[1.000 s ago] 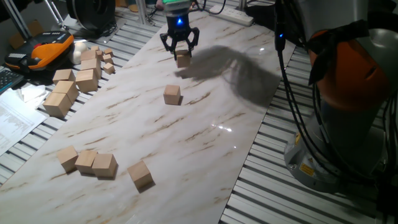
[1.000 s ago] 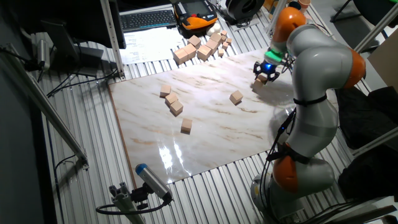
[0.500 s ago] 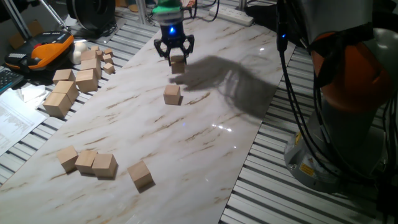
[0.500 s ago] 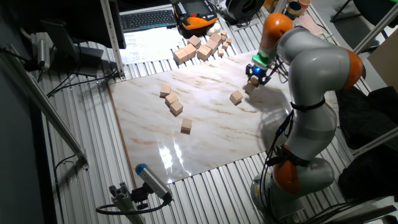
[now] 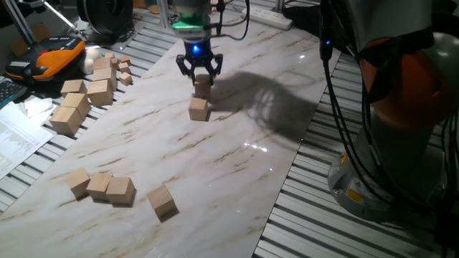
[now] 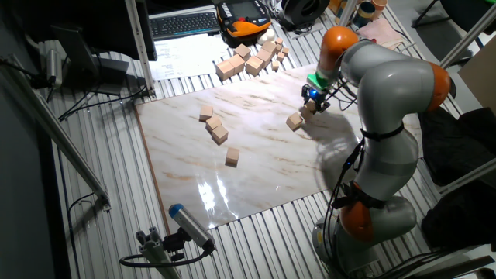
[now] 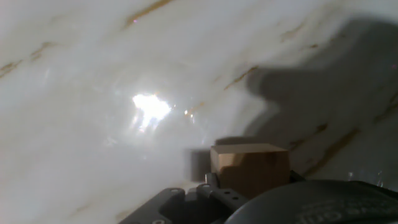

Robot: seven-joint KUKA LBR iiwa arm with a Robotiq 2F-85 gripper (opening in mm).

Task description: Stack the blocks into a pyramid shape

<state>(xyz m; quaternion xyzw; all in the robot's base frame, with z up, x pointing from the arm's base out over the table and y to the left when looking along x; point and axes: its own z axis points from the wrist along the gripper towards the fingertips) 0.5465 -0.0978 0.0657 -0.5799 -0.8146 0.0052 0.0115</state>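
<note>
Carrying its cube across the marble table (image 5: pixel 237 165), the gripper (image 5: pixel 201 74) is clenching a light, rigid wooden block (image 5: pixel 202 83) by opposite flat faces and hovering just beyond a lone block (image 5: pixel 199 109), four others (image 5: pixel 107 187) lying near one another.
</note>
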